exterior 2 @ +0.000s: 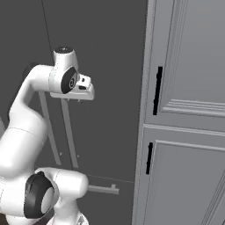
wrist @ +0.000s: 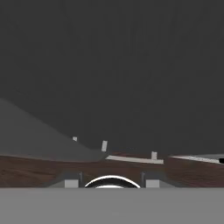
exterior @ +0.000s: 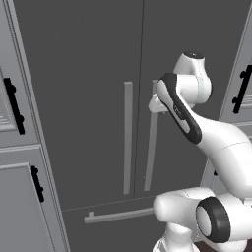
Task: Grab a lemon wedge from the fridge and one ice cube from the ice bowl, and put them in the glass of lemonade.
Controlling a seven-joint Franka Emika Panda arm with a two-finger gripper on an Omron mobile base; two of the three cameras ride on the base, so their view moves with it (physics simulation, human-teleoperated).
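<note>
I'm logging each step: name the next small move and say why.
Probably close the gripper on the fridge's right door handle and pull. Both doors look shut, and the hand sits at that handle's top. Whether the fingers already straddle the bar, I cannot tell.

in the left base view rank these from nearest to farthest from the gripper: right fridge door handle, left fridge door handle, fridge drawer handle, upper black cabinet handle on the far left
1. right fridge door handle, right at the gripper
2. left fridge door handle, just to its left
3. fridge drawer handle, well below
4. upper black cabinet handle, far left
</note>
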